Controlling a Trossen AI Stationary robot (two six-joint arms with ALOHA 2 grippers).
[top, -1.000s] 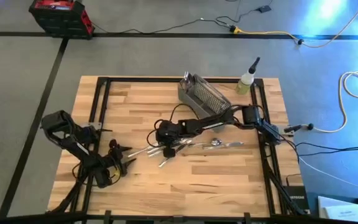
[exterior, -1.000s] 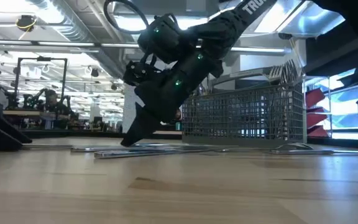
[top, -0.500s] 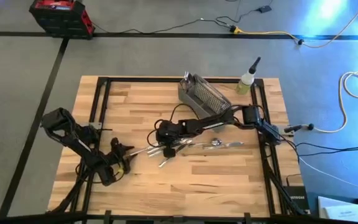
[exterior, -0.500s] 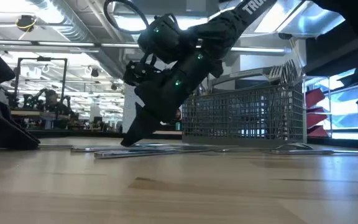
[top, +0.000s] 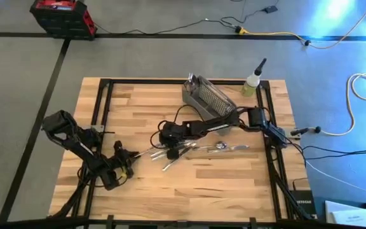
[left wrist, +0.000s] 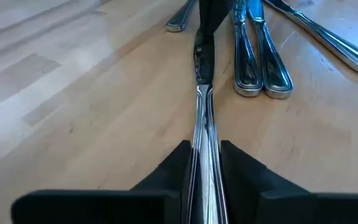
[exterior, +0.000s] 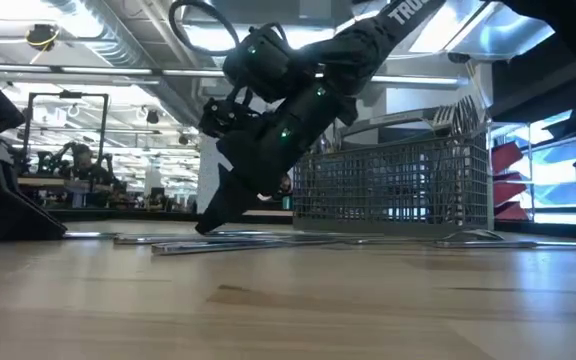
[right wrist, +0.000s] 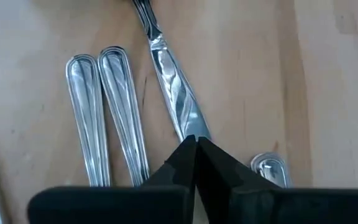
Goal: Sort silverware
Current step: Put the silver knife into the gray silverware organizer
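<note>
The left hand [left wrist: 202, 163] sits low on the tabletop [top: 221, 181], left of the middle, with its two dark fingers [left wrist: 173, 168] set close on either side of a slim silver handle [left wrist: 202, 134] that runs straight out between them. The fingers look pinched on that handle, which still lies flat on the wood. Seen from above, this hand [top: 124, 159] points right toward the scattered silverware [top: 196, 149].

The right hand [right wrist: 196, 149] reaches in from the right to the middle of the tabletop, tilted steeply down, its tip at the wood in the low view [exterior: 208, 222]. Its fingers [right wrist: 178, 163] are pressed together to a point, and that point rests on the blade end of a knife [right wrist: 169, 81]. Whether anything is gripped between them cannot be told. Two handles [right wrist: 107, 118] lie side by side just beside the knife, and another rounded handle end [right wrist: 269, 169] shows on the other side.

More pieces lie loose to the right of this hand. Farther back stands the wire mesh basket [top: 208, 97], with some pieces upright in it [exterior: 458, 115]. A small bottle [top: 253, 81] stands at the far right edge.
</note>
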